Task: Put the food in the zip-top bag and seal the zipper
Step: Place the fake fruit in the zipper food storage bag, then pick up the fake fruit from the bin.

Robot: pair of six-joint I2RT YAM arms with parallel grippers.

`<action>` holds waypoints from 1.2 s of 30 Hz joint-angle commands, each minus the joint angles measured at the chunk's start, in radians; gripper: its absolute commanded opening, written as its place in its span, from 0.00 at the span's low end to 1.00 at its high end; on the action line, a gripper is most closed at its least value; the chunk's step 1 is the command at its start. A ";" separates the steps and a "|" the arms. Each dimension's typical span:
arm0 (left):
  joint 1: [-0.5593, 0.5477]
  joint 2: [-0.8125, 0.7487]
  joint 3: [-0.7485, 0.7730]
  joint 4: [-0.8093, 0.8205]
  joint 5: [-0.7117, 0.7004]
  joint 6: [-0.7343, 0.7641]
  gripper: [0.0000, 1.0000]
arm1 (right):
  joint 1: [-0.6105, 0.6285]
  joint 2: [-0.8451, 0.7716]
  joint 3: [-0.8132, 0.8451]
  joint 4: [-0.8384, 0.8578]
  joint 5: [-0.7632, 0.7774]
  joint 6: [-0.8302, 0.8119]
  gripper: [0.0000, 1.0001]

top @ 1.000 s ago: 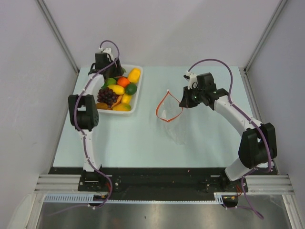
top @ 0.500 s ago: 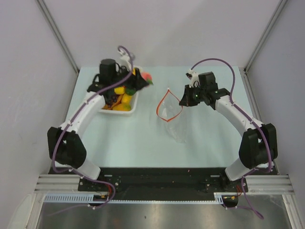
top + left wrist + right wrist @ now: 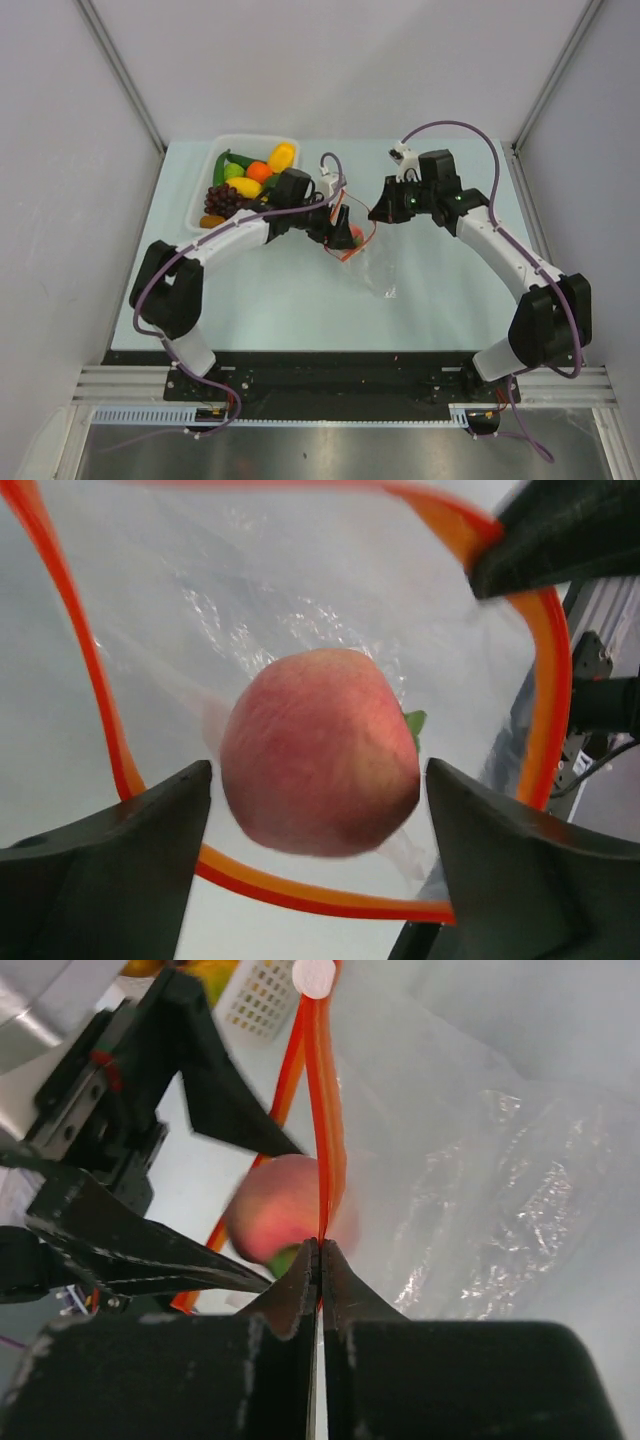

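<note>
The clear zip-top bag (image 3: 374, 266) lies mid-table with its mouth held open. Its red-orange zipper (image 3: 346, 203) forms a loop. My right gripper (image 3: 378, 213) is shut on the zipper rim (image 3: 322, 1090); its fingertips (image 3: 320, 1245) pinch the strip. My left gripper (image 3: 338, 228) sits at the bag mouth with its jaws apart. A pink-red peach (image 3: 318, 750) shows between and beyond its fingers, inside the zipper loop (image 3: 300, 895), with a small gap on each side. The peach (image 3: 278, 1210) looks blurred in the right wrist view. More food (image 3: 248, 180) lies in the tray.
The white tray (image 3: 204, 193) stands at the back left and holds yellow, orange and green pieces and dark grapes (image 3: 224, 198). The right gripper's black finger (image 3: 560, 530) shows at the top right of the left wrist view. Grey walls stand on both sides.
My left arm swung from the tray to the bag mouth carrying the peach. Its jaws now stand apart with the peach inside the zipper loop. The right gripper kept its hold.
</note>
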 commanded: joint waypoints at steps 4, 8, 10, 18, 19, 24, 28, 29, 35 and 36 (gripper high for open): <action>0.101 -0.078 0.321 -0.257 -0.017 0.075 1.00 | -0.015 -0.088 0.000 0.195 -0.100 0.145 0.00; 0.233 -0.147 0.380 -0.255 0.005 0.126 1.00 | -0.001 -0.097 0.003 0.295 -0.140 0.237 0.00; 0.302 -0.132 0.387 -0.238 -0.039 0.138 1.00 | -0.001 -0.086 0.003 0.291 -0.118 0.221 0.00; 0.377 0.101 0.499 -0.286 -0.159 0.310 0.99 | -0.010 -0.008 -0.001 0.194 -0.039 0.000 0.00; 0.380 0.116 0.512 -0.283 -0.176 0.331 1.00 | -0.018 0.000 -0.001 0.180 -0.037 -0.019 0.00; 0.385 0.230 0.578 -0.366 -0.219 0.457 0.94 | -0.093 0.036 -0.001 0.168 -0.071 -0.023 0.00; 0.390 0.278 0.587 -0.361 -0.293 0.457 0.89 | -0.090 0.020 -0.006 0.188 -0.077 -0.017 0.00; 0.390 0.285 0.585 -0.361 -0.293 0.448 0.89 | -0.091 0.012 -0.006 0.188 -0.080 -0.020 0.00; 0.416 0.302 0.513 -0.312 -0.215 0.281 0.82 | -0.105 0.020 -0.006 0.194 -0.071 0.004 0.00; 0.426 0.320 0.513 -0.315 -0.179 0.255 0.79 | -0.107 0.018 -0.006 0.214 -0.075 0.007 0.00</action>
